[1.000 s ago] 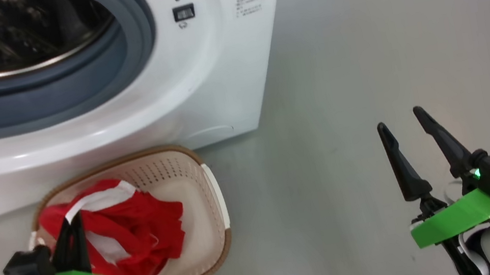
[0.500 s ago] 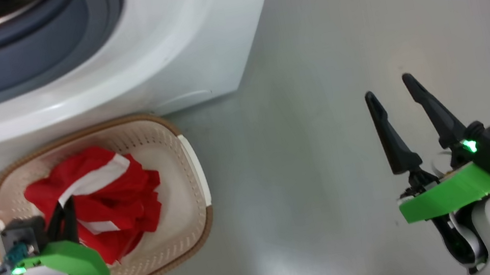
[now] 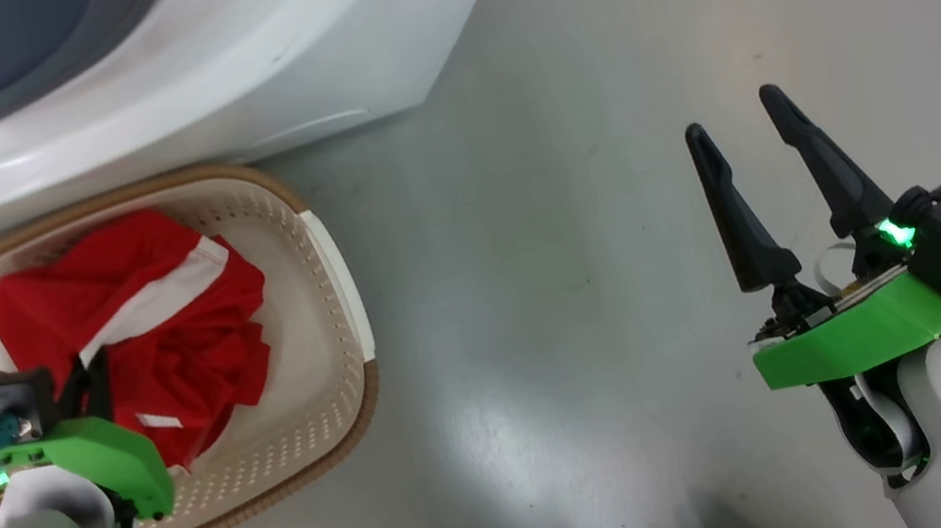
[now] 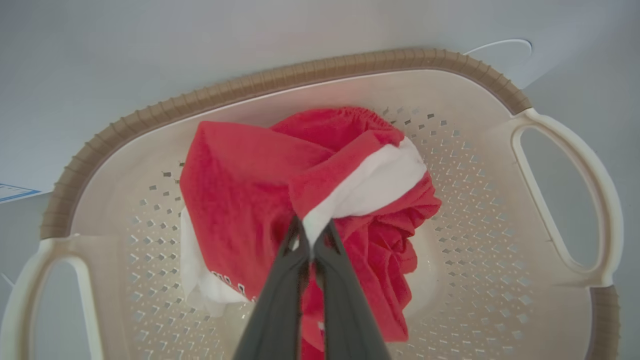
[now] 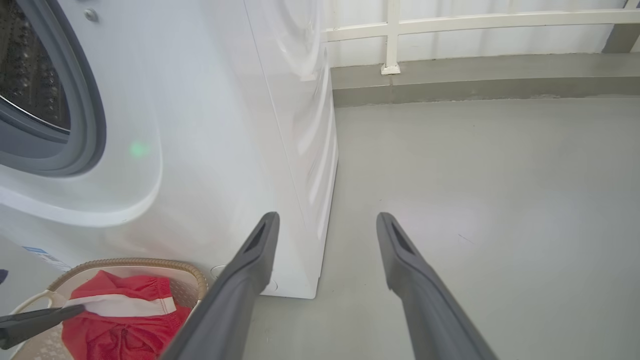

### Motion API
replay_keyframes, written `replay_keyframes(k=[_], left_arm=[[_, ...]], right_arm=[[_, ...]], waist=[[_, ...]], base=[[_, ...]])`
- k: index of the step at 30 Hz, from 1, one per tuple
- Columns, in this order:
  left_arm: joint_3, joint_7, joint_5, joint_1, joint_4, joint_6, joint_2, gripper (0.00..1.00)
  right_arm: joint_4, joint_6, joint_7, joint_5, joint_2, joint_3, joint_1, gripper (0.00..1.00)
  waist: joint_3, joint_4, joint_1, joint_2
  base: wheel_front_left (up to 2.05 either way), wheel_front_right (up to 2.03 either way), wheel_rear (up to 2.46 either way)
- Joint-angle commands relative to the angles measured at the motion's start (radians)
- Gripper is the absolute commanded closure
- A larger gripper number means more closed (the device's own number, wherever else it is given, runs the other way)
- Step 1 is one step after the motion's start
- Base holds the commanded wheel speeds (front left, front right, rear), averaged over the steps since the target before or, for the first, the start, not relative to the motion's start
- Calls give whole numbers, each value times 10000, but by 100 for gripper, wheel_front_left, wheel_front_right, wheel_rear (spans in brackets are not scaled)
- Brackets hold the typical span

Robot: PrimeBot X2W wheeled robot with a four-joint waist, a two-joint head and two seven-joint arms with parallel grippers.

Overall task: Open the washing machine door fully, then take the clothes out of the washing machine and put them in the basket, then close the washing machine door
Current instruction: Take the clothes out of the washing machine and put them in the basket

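Downward the view had tipped. The left gripper [image 4: 312, 239] pinched bright red fabric clothes [image 4: 240, 180] inside the cream perforated plastic basket [image 4: 300, 75]; the right gripper [image 3: 730, 112] gaped. Releasing fully before lifting seemed wise.

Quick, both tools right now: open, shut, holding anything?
Left tool: shut on the clothes, over the basket.
Right tool: open, holding nothing.

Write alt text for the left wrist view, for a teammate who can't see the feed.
The left pincer is shut on the white band of a red garment, which lies heaped in a cream perforated basket with a brown rim and two side handles. The white washing machine stands close behind the basket.
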Motion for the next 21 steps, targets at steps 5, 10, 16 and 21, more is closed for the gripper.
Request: replay_keyframes(k=[5, 10, 16, 21], left_arm=[[-17, -80, -11, -279, 473, 8, 588, 100], [-166, -80, -155, -583, 1001, 8, 667, 98], [-282, -80, -366, -710, 1294, 8, 650, 25], [-292, -80, -578, -590, 1311, 8, 587, 0]], right_arm=[[-275, 63, -63, 116, 12, 350, -90, 0], [-289, 63, -63, 123, 12, 420, -167, 0], [-224, 63, -63, 102, 12, 437, -159, 0], [-140, 63, -63, 66, 12, 424, -101, 0]], waist=[[356, -126, 0, -1], [478, -173, 0, -1], [380, -159, 0, -1], [115, -98, 0, -1]], base=[[0, 0, 0], [0, 0, 0], [0, 0, 0], [0, 0, 0]])
